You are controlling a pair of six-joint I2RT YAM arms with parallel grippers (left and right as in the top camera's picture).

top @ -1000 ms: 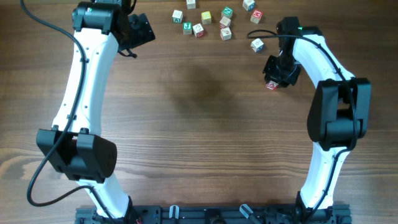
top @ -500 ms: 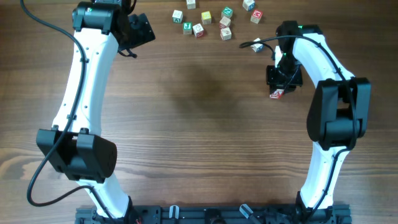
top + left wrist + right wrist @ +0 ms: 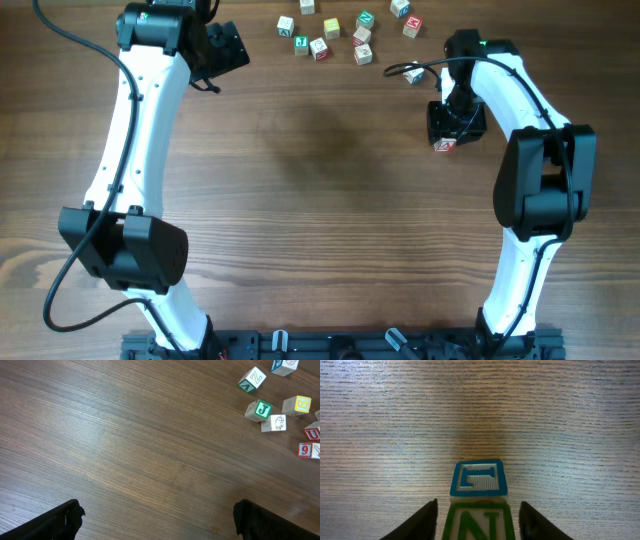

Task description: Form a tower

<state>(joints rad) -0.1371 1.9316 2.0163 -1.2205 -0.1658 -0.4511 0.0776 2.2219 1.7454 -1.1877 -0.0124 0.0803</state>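
The tower [image 3: 479, 505] shows in the right wrist view as two small wooden cubes touching. A green-bordered N cube [image 3: 479, 525] sits nearest, and a blue-bordered cube [image 3: 479, 477] lies just beyond it. My right gripper [image 3: 479, 505] straddles the N cube, open, with a gap of table on each side. From overhead the right gripper [image 3: 451, 133] covers most of the tower [image 3: 444, 146]; only a red-printed face peeks out. My left gripper [image 3: 157, 520] is open over bare wood. It is at the far left [image 3: 226, 46], well away from the tower.
Several loose alphabet cubes [image 3: 345, 30] lie scattered along the far edge. One more cube [image 3: 413, 73] lies just behind the right gripper, next to its cable. The left wrist view shows some of them at the upper right [image 3: 272, 407].
The right gripper carried a cube a little right and toward the near side. Its jaws have now widened off the cube. The left arm has not moved.
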